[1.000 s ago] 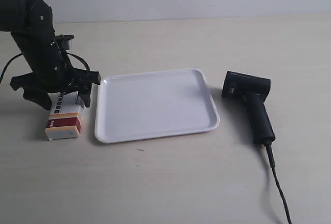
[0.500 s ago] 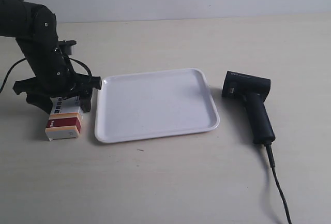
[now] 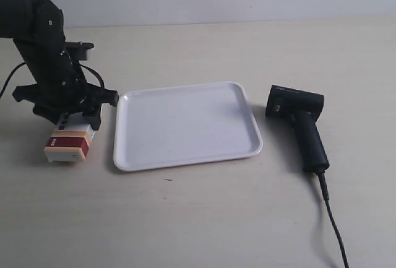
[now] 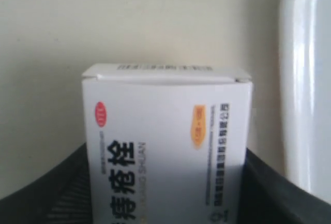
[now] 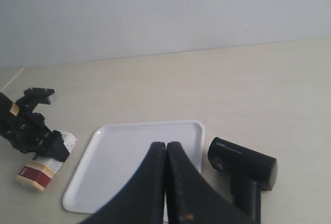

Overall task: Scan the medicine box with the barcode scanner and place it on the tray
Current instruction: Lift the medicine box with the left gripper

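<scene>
medicine box: white, red-orange band (black print) | left jaws pinching it | right jaws together

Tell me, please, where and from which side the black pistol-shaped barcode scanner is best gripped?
Grip the black pistol-shaped barcode scanner by its tapered handle, coming from above with the gripper closing across its narrow width. It lies flat on the table; the blocky head is wider, and the cable leaves the handle's end.

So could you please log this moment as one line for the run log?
left gripper: shut on medicine box, tilted beside tray | right gripper: shut, empty | barcode scanner: untouched on table
</scene>
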